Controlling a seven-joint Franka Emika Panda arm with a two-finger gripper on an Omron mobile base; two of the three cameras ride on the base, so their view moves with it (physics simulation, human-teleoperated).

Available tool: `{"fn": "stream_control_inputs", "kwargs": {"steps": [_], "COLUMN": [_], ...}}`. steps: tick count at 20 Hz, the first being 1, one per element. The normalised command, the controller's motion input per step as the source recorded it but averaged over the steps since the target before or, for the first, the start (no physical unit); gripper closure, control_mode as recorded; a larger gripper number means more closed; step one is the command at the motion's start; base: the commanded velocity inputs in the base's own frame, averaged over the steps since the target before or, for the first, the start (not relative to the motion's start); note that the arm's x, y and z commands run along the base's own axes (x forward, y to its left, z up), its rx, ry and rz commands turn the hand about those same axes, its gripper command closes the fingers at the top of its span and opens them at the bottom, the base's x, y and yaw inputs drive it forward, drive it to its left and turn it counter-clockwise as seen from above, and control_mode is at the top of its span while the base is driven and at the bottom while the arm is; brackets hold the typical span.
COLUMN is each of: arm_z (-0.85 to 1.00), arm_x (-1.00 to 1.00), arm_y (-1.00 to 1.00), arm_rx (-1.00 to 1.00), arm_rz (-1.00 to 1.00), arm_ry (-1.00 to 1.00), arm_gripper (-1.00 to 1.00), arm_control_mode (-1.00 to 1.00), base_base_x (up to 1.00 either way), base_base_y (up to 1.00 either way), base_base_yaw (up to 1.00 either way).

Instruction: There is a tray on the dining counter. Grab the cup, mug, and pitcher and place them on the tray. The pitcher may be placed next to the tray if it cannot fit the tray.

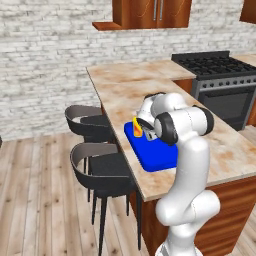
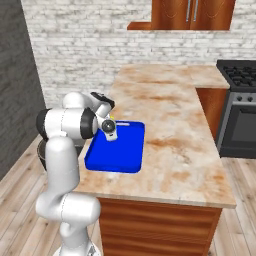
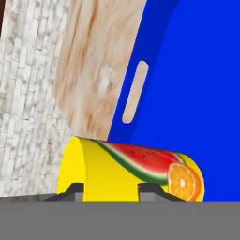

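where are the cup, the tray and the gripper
cup (image 3: 117, 168): hand view, its yellow side.
tray (image 2: 120, 150): right base view, bare blue floor.
gripper (image 3: 110, 190): hand view, midway between its fingertips.

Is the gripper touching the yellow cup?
Touching. In the hand view both fingertips press against the cup, which is held above the tray.

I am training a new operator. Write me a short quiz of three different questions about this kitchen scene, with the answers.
1. True or false: the cup is held between the fingers.
2. Which is under the gripper: A) the stove, B) the tray, C) a stool?
3. Fill in: the tray lies on the dining ____.

Key: 1 true; 2 B; 3 counter.
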Motion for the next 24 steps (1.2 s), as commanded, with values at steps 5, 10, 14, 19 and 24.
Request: {"fn": "stream_control_inputs", "kwargs": {"steps": [5,10,14,19,24], "arm_z": [-0.21,0.0,0.0,0.0,0.0], "arm_x": [0.09,0.0,0.0,0.0,0.0], "arm_y": [0.03,0.0,0.0,0.0,0.0], "arm_rx": [0.0,0.0,0.0,0.0,0.0], "arm_rz": [0.0,0.0,0.0,0.0,0.0], "arm_ry": [0.0,0.0,0.0,0.0,0.0], "arm_gripper": [1.0,1.0,1.0,1.0,1.0], "arm_control_mode": [-1.0,-1.0,-1.0,-1.0,-1.0], "base_base_x": [0.0,0.0,0.0,0.0,0.0], "base_base_y": [0.0,0.0,0.0,0.0,0.0], "base_base_yaw": [0.0,0.0,0.0,0.0,0.0]}}
